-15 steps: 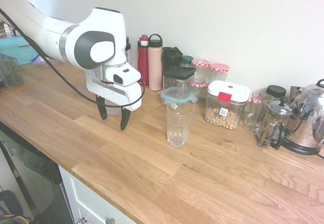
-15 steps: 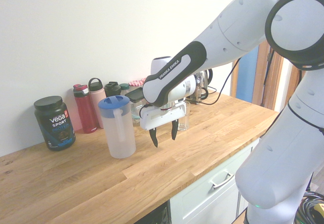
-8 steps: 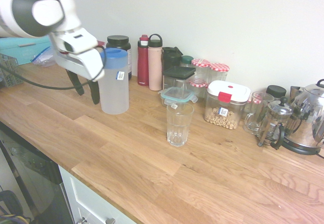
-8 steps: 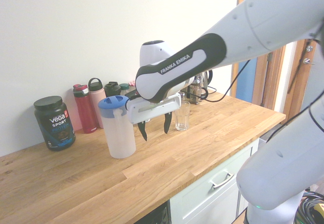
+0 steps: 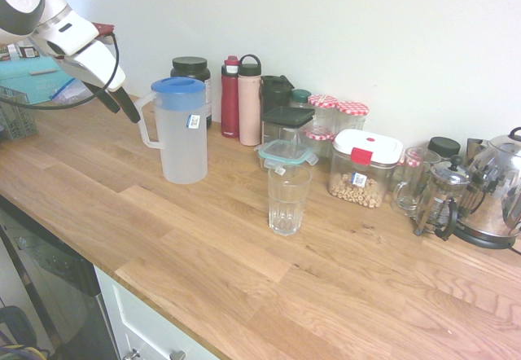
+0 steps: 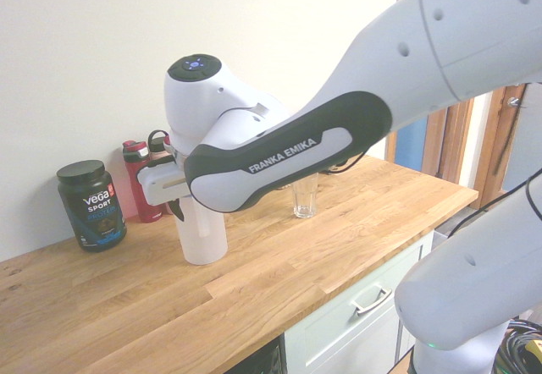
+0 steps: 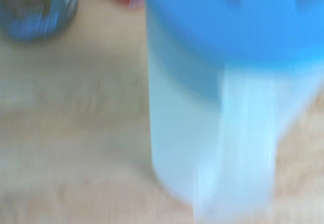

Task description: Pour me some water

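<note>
Fingers [image 5: 131,106] near jug's handle [image 5: 146,124], glass [image 5: 288,201] apart

Franka arm [image 6: 288,150] reaches in from upper right in the second exterior view, crossing over the front edge of the wooden countertop [image 5: 244,270]. Gripper [image 5: 129,112] is above the countertop, open, empty, tilted, dark fingers [image 5: 126,106] angled down and toward picture right in the first exterior view. Wrist [image 6: 203,103] sits higher than the fingertips.
</note>
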Tool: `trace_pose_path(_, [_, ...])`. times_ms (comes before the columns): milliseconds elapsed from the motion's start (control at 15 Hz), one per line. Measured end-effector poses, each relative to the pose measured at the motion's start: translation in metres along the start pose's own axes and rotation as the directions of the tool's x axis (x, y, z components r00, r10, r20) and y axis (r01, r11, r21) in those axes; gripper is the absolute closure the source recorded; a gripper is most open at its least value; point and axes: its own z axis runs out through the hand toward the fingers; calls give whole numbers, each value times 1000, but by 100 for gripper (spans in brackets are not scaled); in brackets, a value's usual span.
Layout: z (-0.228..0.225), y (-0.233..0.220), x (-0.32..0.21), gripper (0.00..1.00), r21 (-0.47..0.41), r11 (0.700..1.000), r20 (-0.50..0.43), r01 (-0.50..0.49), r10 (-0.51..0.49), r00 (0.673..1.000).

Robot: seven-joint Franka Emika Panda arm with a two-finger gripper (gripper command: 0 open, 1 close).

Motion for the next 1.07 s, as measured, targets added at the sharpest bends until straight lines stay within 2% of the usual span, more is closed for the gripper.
trace_pose_path(133, [10,-11,5,0,6,1000,-21,-25,25,999])
trace_pose_path(200, [15,-14,5,100,3,1000,-25,-31,31,999])
trace_pose_path(1067, [45,-14,23,100,18,998,-12,-68,68,998])
